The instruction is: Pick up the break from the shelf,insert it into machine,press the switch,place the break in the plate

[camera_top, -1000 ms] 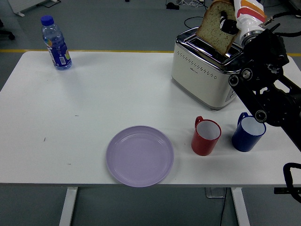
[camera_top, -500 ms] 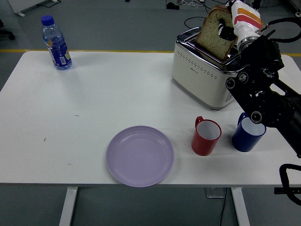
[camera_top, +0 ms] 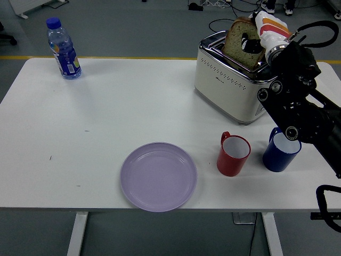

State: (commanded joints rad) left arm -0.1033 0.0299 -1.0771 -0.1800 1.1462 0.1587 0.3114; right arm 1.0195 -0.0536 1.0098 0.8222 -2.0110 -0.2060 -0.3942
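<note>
Robot hand: the right robot hand (camera_top: pixel 254 38) is at the far right, above the toaster, with its dark fingers (camera_top: pixel 250 42) clamped on the slice of bread; its white and orange casing shows just behind the slice.
Right arm: black, coming in from the right edge and rising over the two cups toward the toaster.
Bread (camera_top: pixel 242 36): a brown slice held upright and slightly tilted, its lower edge down in the toaster's far slot, most of the slice above the slot.
Toaster (camera_top: pixel 230 85): a cream and chrome two-slot machine standing at the far right of the counter, set at an angle; the near slot is open.
Plate (camera_top: pixel 158 176): a pale purple round plate near the counter's near edge, about the middle, well apart from the toaster.
Red cup (camera_top: pixel 233 155): just right of the plate, handle turned to the far left, white inside.
Blue cup (camera_top: pixel 281 152): just right of the red cup, partly covered by the black arm.
Water bottle (camera_top: pixel 63 49): upright at the far left corner, blue cap and blue label.
Counter (camera_top: pixel 106 117): white, with a few small dark specks on its left half.
</note>
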